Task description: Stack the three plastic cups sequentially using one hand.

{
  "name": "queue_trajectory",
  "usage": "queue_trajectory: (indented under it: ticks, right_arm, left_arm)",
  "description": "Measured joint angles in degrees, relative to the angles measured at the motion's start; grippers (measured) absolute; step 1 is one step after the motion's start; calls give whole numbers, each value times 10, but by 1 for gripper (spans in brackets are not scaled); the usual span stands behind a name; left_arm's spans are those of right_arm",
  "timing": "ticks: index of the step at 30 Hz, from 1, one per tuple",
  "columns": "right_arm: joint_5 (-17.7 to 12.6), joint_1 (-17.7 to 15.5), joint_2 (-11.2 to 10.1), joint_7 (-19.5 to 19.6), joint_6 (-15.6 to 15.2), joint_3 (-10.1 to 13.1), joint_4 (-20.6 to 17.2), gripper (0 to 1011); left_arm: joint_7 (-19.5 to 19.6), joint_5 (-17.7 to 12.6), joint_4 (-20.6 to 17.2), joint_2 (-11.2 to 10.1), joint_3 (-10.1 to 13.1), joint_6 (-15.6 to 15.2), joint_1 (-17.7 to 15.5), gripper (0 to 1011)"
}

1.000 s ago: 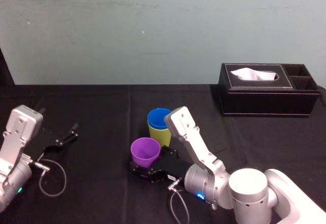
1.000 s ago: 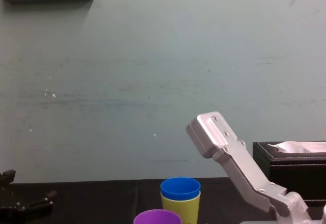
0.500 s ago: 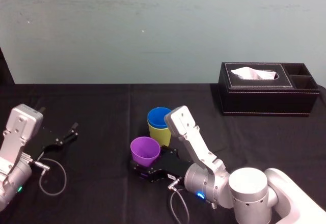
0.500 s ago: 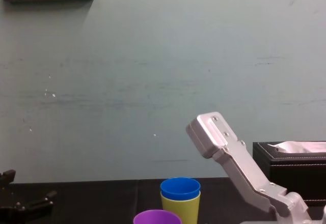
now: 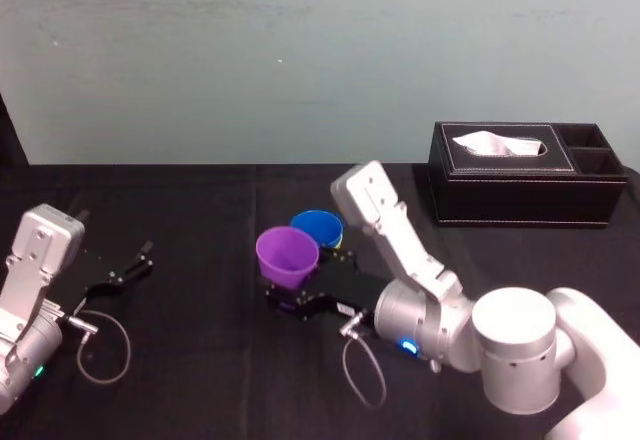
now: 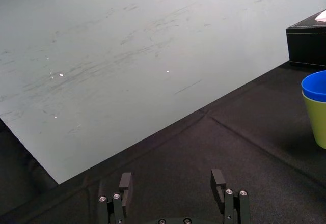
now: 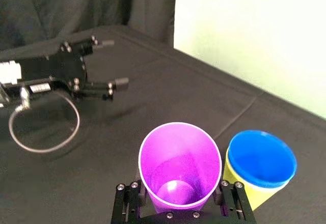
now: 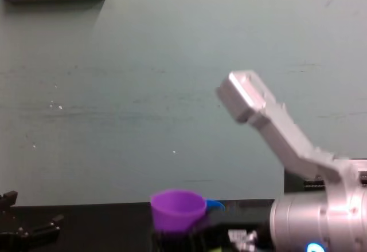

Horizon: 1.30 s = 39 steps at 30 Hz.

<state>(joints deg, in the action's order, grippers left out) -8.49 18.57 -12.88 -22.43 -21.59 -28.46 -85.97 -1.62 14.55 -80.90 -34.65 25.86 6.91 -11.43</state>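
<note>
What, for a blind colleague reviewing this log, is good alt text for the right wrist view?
The right gripper holds a purple cup, beside a blue cup nested in a yellow-green cup on a black table. Farther off the left gripper lies open beside a looped cable.

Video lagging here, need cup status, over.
Right hand shut on purple cup, held left of blue cup, rim higher. Blue nested in yellow-green cup. Left hand open, parked far left. Nothing in the way; tissue box far right.
</note>
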Motion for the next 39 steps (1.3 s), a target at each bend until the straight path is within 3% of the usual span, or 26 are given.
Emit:
queue_trajectory:
  ticks: [8,16,39]
  right_arm:
    - [-25,27,-6,-6,-36,16,-26,716]
    - [-37,52,-10,-1,-49,24,-29,716]
    - [-40,98,4,24,-42,24,50,716]
  left_arm:
    - [0,0,0,0,0,0,0,1000]
    - [0,0,0,0,0,0,0,1000]
    - [0,0,0,0,0,0,0,1000]
